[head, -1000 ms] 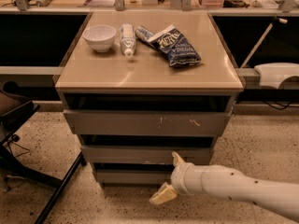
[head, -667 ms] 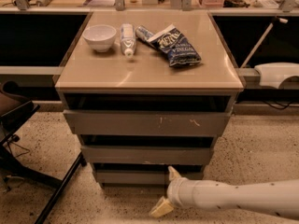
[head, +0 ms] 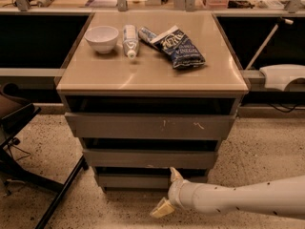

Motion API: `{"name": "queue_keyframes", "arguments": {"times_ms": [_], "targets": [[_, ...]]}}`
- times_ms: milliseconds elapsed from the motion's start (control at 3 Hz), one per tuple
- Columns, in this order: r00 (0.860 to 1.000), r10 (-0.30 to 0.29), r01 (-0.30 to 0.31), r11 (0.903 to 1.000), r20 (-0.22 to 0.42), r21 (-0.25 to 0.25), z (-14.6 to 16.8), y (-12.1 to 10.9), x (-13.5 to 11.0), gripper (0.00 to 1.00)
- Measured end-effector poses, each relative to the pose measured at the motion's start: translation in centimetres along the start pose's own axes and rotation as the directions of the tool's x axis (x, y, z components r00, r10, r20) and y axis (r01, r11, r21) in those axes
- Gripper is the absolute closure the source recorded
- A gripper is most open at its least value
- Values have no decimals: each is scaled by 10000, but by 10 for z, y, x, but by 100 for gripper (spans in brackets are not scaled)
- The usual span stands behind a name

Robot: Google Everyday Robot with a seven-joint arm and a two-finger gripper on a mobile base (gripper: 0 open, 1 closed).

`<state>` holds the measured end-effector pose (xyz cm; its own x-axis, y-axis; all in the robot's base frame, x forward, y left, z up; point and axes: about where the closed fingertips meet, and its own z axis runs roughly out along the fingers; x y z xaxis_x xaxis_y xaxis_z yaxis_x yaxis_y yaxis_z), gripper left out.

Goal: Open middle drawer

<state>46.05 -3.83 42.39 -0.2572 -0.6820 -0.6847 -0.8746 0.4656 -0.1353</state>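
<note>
I see gripper (head: 167,191) spread wide, low near floor, upper fingertip (head: 174,174) just beneath middle drawer (head: 143,158) front edge

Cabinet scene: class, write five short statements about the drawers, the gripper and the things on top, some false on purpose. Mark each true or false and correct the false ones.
1. The gripper sits low, in front of the bottom drawer, with its fingers spread apart. True.
2. The white bowl stands on the floor. False: it stands on the cabinet top.
3. The top drawer has pale scratch marks on its front. True.
4. The gripper is holding the blue bag. False: the bag lies on the cabinet top, well away from the gripper.
5. The middle drawer has a bar handle. False: its grey front is plain and has no handle.
</note>
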Motion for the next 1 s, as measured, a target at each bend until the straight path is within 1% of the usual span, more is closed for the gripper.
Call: {"name": "queue_keyframes", "arguments": {"times_ms": [333, 667, 1000], "targets": [[9997, -229, 218, 9925, 78, 1200, -6, -51, -15, 0], [10000, -33, 16, 9674, 60, 2533, -11, -111, -16, 0], [10000, 18, -29, 9636, 45, 2672, -13, -117, -14, 0]]}}
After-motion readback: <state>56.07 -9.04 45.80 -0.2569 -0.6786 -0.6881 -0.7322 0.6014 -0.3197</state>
